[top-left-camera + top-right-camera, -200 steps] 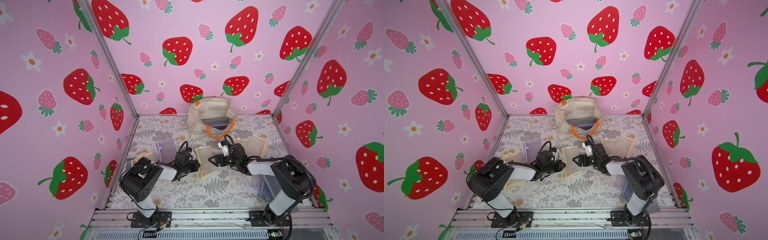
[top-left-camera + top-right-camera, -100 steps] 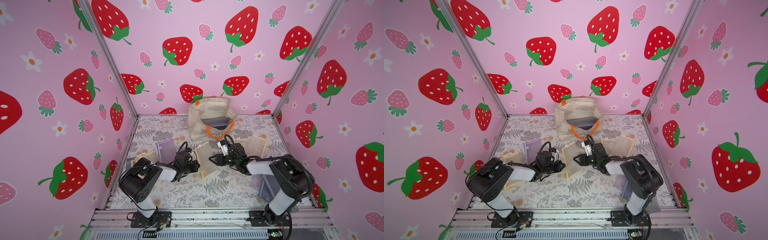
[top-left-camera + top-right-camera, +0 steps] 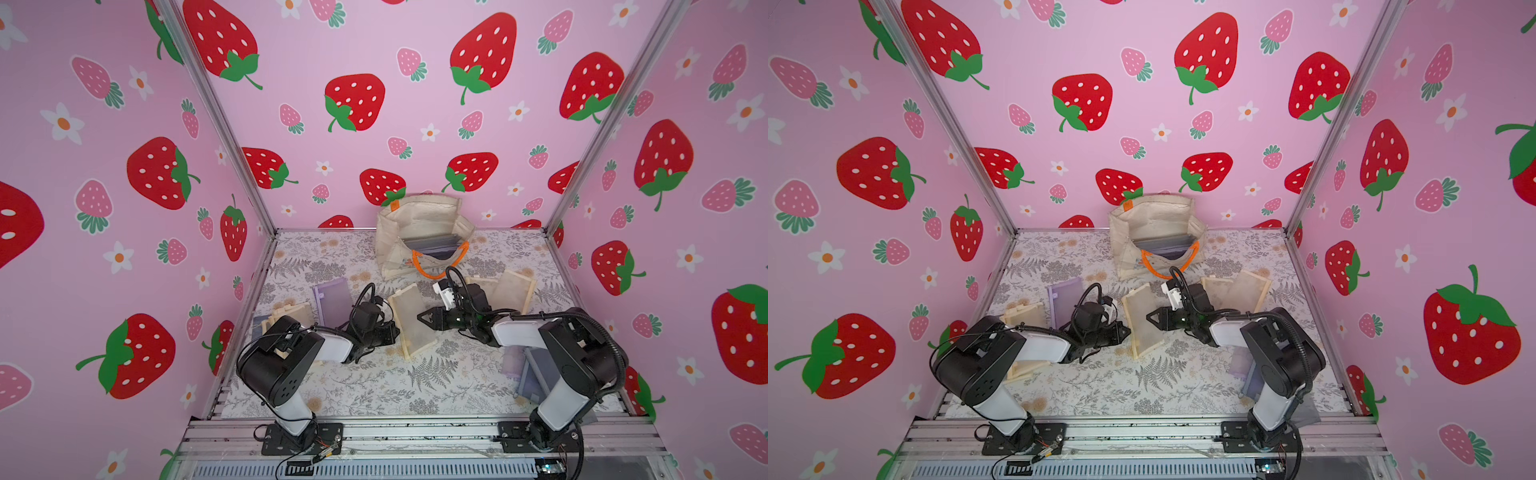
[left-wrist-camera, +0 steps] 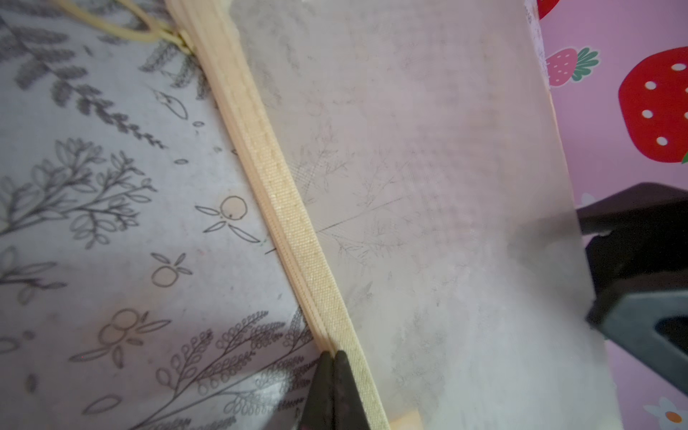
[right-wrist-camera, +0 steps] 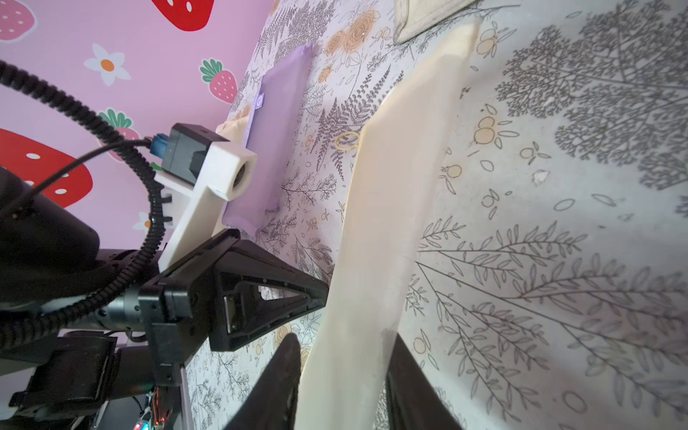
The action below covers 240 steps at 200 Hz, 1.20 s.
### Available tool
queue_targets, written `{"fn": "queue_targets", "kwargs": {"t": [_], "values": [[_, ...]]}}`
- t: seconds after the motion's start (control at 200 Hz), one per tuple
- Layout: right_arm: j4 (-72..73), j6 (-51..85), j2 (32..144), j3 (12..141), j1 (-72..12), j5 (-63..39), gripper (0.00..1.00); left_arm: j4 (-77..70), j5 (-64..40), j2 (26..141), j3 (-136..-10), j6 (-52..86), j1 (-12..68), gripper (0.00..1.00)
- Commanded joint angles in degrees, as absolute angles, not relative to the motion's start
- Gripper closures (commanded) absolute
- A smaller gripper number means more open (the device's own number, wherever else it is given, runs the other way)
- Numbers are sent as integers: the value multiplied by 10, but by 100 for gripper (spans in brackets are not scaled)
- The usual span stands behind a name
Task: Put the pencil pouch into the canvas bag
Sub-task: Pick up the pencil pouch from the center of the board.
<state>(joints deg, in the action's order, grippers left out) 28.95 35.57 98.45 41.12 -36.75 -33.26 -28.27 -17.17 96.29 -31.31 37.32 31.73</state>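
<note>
In both top views, the pencil pouch (image 3: 409, 322) is stood on edge at frame centre, pinched by the closed left hand (image 4: 333, 363), seemingly for the right hand (image 5: 344, 346) astride it; its grip cannot be told.

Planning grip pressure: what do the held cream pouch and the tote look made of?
Pencil pouch: seemingly translucent matte mesh, tabletop print shows through; woven zipper tape. Canvas bag: coarse cream cloth, creased, likely canvas; orange handles look like rope.
</note>
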Motion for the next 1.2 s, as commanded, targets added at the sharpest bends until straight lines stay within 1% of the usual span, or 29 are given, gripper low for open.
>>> {"fn": "queue_targets", "kwargs": {"t": [0.0,0.135,0.25,0.28,0.365,0.39,0.405,0.425,0.54,0.63,0.71,0.795,0.956,1.091,1.196], "values": [[246,334,1000,440,-370,-321,71,-231,-173,962,-296,368,321,100],[213,317,1006,460,-370,-327,85,-226,-172,943,-290,363,322,100],[165,287,975,461,-371,-327,98,-211,-168,908,-282,357,321,100],[147,274,957,460,-373,-324,100,-203,-167,896,-280,354,322,100],[85,234,914,465,-378,-310,100,-176,-163,855,-277,345,322,100],[62,220,900,469,-381,-304,100,-166,-162,843,-277,342,321,96],[51,213,892,471,-382,-301,100,-160,-161,834,-277,340,322,96],[34,203,882,475,-386,-295,100,-151,-161,824,-277,337,323,88],[-60,124,818,505,-414,-263,100,-90,-160,761,-282,328,323,66],[-105,66,773,525,-429,-254,100,-42,-156,702,-283,325,325,49],[-148,3,745,554,-434,-261,100,6,-144,646,-285,319,326,40],[-206,-53,742,606,-434,-261,100,44,-129,597,-286,312,324,31],[-291,-128,767,698,-434,-244,100,83,-108,543,-290,312,323,20],[-336,-179,776,752,-433,-185,100,83,-82,509,-272,313,319,19],[-352,-218,776,789,-434,-163,100,80,-90,500,-260,310,310,19]]}}
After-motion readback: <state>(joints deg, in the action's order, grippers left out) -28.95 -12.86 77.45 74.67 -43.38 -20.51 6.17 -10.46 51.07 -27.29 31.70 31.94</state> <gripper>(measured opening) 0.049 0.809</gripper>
